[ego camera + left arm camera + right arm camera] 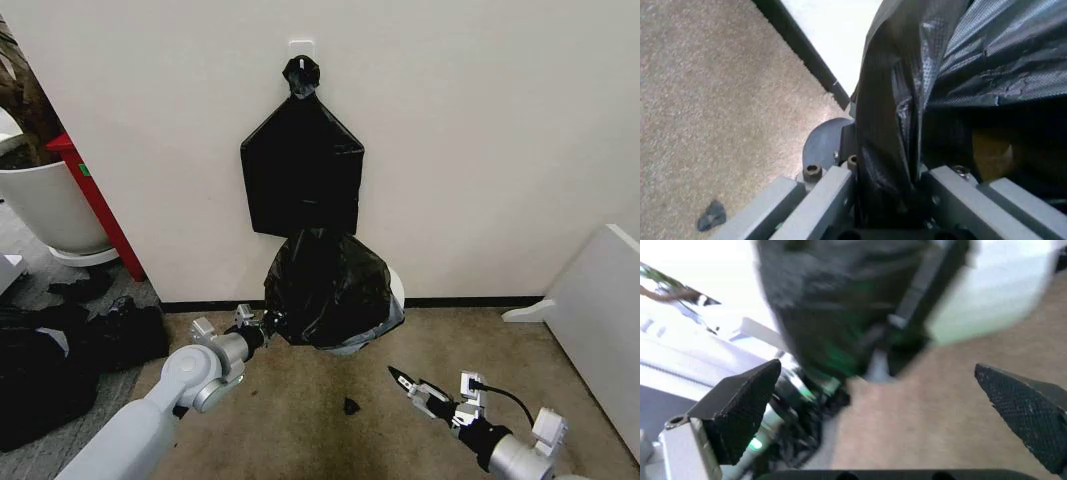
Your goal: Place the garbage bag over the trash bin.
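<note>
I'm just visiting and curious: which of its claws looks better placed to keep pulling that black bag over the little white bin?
Probably the left claw: it's shut on the garbage bag at the trash bin. The right claw hangs open, apart.

trash bin (397, 290): almost wholly covered by the garbage bag (325, 288); a white sliver of rim is seen at the bag's right side.
left pincer (270, 325): its tips are hidden in the bag's folds in the head view; in the left wrist view (887, 200) the film is seen pinched between the jaws.
right wrist view: heavily blurred; bag and bin cannot be told apart.
plant pot (45, 205): cut off by the picture's left edge.
</note>
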